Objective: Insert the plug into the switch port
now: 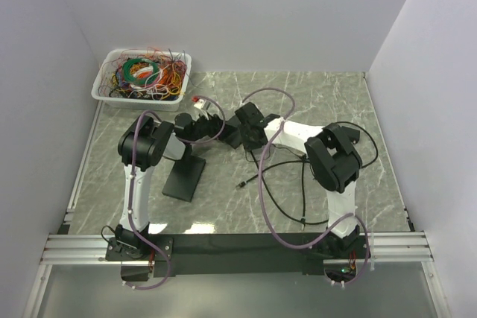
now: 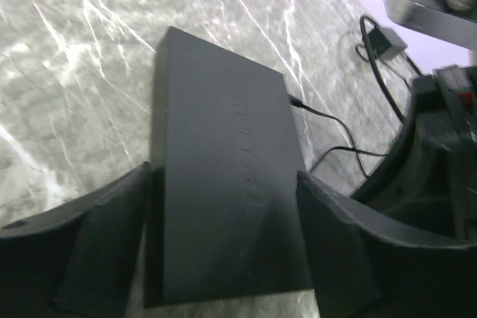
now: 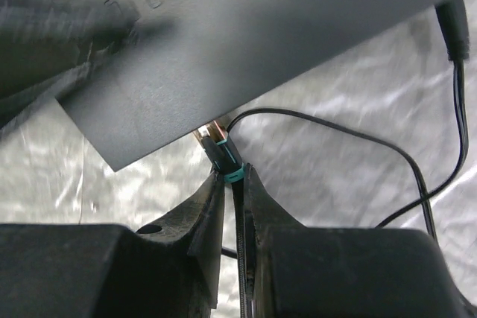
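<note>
The switch (image 2: 223,184) is a flat black box lying on the marble table (image 2: 67,72). My left gripper (image 2: 222,178) is open and astride it, one finger (image 2: 112,214) on each long side. The right wrist view shows the switch (image 3: 261,35) from its lettered side. The plug (image 3: 222,153), black with a teal band, has its tip at the switch's edge, at a port opening. My right gripper (image 3: 233,176) is shut on the plug's rear end and its braided cable (image 3: 242,258). In the top view both grippers (image 1: 212,128) (image 1: 250,128) meet at mid-table and cover most of the switch.
A white bin of tangled wires (image 1: 141,76) stands at the back left. A black flat slab (image 1: 184,176) lies by the left arm. Loose black cables (image 1: 298,184) loop by the right arm. A thin power lead (image 2: 294,100) enters the switch's side near the far end. White walls enclose the table.
</note>
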Robot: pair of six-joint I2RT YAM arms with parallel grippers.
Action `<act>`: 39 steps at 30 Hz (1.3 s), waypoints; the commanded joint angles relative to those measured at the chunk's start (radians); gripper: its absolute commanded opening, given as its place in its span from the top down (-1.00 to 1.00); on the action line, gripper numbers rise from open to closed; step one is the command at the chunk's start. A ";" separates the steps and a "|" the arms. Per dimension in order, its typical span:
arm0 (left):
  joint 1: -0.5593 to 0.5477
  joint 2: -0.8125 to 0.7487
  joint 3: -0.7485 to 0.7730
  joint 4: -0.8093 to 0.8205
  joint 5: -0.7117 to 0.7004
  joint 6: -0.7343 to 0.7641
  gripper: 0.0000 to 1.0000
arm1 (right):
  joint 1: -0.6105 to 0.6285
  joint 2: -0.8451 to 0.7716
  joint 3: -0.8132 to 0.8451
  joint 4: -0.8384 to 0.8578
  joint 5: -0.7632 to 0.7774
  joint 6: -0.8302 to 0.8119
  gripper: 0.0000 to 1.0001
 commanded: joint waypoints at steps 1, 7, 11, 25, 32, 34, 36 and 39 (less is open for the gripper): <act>-0.059 0.052 -0.085 -0.127 0.229 -0.141 -0.63 | -0.076 0.062 0.116 0.359 0.111 0.032 0.84; -0.059 0.006 -0.132 -0.040 0.180 -0.170 -0.91 | -0.116 0.122 0.235 0.323 0.099 0.026 0.83; -0.061 -0.048 -0.170 -0.005 0.123 -0.179 -0.91 | -0.139 0.162 0.320 0.285 0.085 0.020 0.82; -0.151 -0.160 -0.172 -0.213 -0.039 -0.018 -0.86 | -0.238 0.203 0.503 0.209 -0.021 0.007 -0.15; -0.153 -0.166 -0.180 -0.206 -0.050 -0.021 -0.86 | -0.238 -0.028 0.198 0.283 -0.064 0.024 -0.30; -0.156 -0.163 -0.172 -0.205 -0.042 -0.034 -0.86 | -0.238 -0.118 0.081 0.317 -0.050 0.030 -0.32; -0.160 -0.146 -0.151 -0.215 -0.041 -0.038 -0.85 | -0.240 -0.170 0.009 0.314 0.007 0.018 -0.33; -0.179 -0.117 -0.115 -0.238 -0.039 -0.040 -0.74 | -0.251 -0.240 -0.045 0.264 0.134 0.015 -0.33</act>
